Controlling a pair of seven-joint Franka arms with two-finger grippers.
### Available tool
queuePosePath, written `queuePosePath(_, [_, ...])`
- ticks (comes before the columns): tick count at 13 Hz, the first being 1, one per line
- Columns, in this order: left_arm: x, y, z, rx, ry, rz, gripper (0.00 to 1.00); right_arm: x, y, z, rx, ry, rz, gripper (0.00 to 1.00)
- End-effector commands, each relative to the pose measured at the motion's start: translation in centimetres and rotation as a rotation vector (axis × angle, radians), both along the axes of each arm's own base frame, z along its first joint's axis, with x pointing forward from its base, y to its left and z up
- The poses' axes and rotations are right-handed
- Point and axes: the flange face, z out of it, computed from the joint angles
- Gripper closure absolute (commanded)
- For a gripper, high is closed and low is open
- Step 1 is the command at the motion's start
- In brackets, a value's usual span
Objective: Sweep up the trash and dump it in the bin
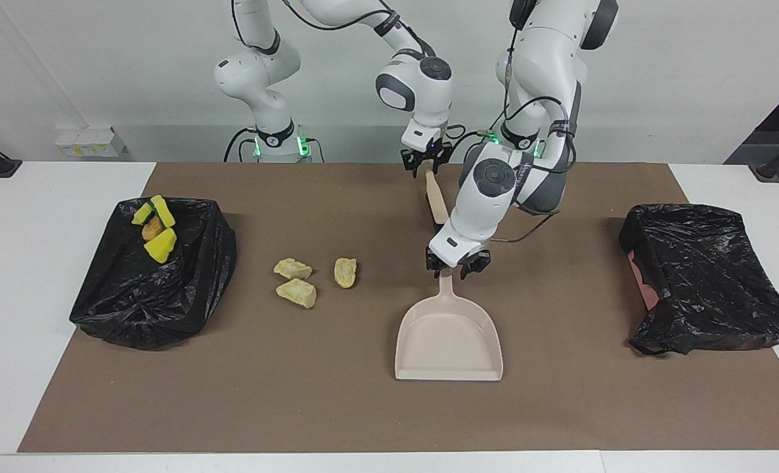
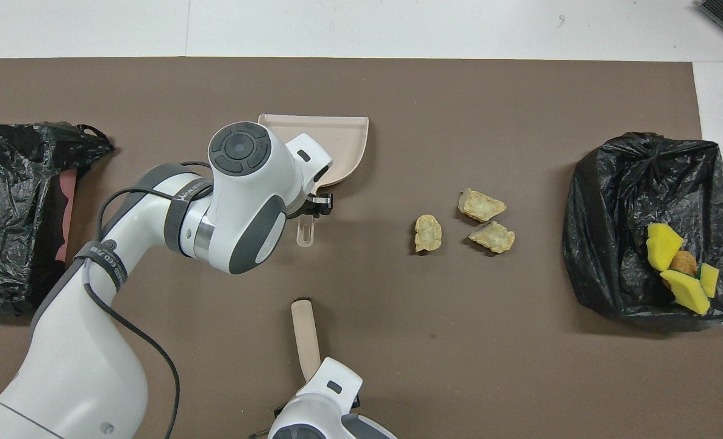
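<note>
- The left gripper (image 1: pixel 458 264) is hovering over the middle of the dustpan (image 1: pixel 448 341) handle, its fingers spread to either side and gripping nothing. If it is closing off-centre, the pan is likely to twist or skid on the mat.
- The right gripper (image 1: pixel 427 159) is closing around the top of a beige stick (image 1: pixel 436 200) that is slanting down to the mat. It is lying close to the left arm, so the two arms are risking a knock when sweeping begins.
- Three pale chunks (image 1: pixel 295 292) are lying loose on the mat, in the overhead view at three o'clock from the dustpan and well apart from it. Being crumbly, they are likely to break or roll past the pan's lip.
- Yellow and orange chunks (image 1: pixel 161 245) are already sitting in the bin (image 1: pixel 133 309), at three o'clock from the pale ones. Its slack bag is sagging, so tipped trash may be sliding off the rim.
</note>
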Motion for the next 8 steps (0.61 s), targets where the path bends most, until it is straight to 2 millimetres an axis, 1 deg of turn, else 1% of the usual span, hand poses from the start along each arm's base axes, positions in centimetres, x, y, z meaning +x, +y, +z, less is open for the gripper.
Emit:
queuePosePath(1, [0.7, 0.2, 0.3, 0.0, -0.016, 0.015, 1.0, 0.3, -0.3, -0.3, 0.026, 0.009, 0.023, 1.0])
queuePosePath(3, [1.1, 0.8, 0.8, 0.006, -0.034, -0.002, 1.0, 0.9, 0.1, 0.0, 0.037, 0.007, 0.03, 1.0])
queuePosePath(5, [2.6, 3.1, 2.3, 0.014, -0.058, -0.063, 1.0, 1.5, -0.1, 0.0, 0.023, 0.01, 0.051, 1.0])
queuePosePath(6, [2.9, 4.0, 2.7, 0.024, -0.064, -0.112, 1.0, 1.6, -0.3, 0.5, 0.014, 0.002, 0.051, 1.0])
queuePosePath(7, [3.5, 5.8, 3.5, 0.029, -0.072, -0.153, 1.0, 1.9, -0.9, 1.3, 0.001, -0.007, 0.044, 1.0])
queuePosePath(8, [3.9, 7.3, 4.1, 0.032, -0.076, -0.198, 1.0, 3.0, -2.0, 2.4, -0.008, -0.017, 0.021, 1.0])
